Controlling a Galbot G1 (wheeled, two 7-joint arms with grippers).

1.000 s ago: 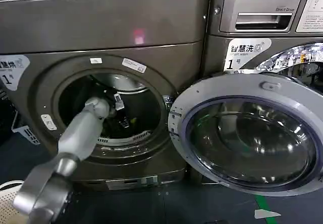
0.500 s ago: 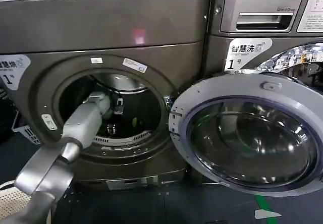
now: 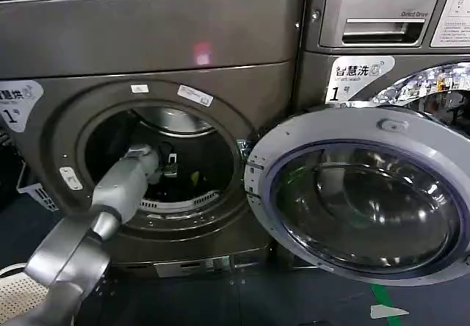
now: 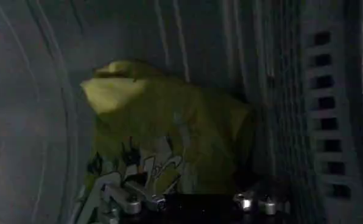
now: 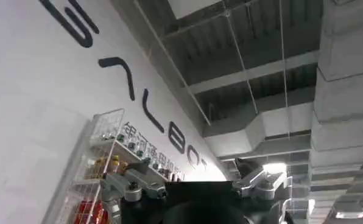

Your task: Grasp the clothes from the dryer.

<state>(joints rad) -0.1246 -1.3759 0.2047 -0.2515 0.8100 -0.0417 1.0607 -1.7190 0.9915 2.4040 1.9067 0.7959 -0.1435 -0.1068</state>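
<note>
Left gripper (image 3: 170, 166) deep inside the dryer (image 3: 147, 40), just short of the clothes (image 4: 169, 131), fingers open.

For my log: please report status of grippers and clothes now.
Left gripper inside bronze-grey dryer drum. Yellow-green fabric bundle directly ahead, ungrasped. Round door open; nothing blocking.

The dryer (image 3: 147, 40), dark bronze-grey, fills the frame's left and centre, its round door swung open toward the right. The clothes (image 4: 169, 131), a crumpled yellow-green bundle with darker print, lie inside its drum.
</note>
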